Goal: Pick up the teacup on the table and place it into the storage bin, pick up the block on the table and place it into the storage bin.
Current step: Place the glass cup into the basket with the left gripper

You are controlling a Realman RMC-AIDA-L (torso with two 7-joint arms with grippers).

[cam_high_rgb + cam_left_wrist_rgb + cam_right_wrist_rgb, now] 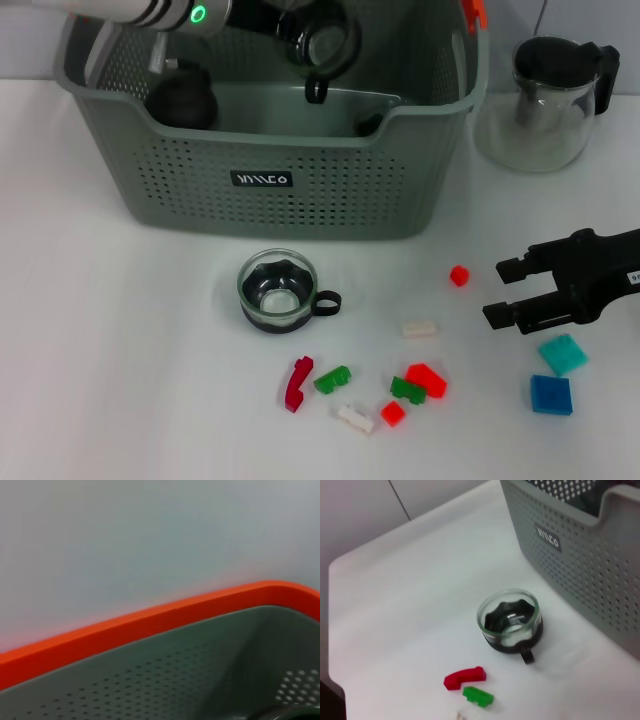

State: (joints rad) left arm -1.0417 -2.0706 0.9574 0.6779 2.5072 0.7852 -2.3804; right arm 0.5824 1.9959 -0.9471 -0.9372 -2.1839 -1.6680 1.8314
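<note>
White table: teacup, loose blocks fwd of storage bin. Right gripper jaws apart, empty. Left gripper over bin w/ a cup; jaws closed on it.

White table, pale wall (panel seam), even light

Bright, even overhead light washes the white table, with only faint soft shadows beside the storage bin and teacup. The left wrist view of the bin's orange rim is blurred.

white table – storage bin, teacup, teapot, scattered blocks.
</note>
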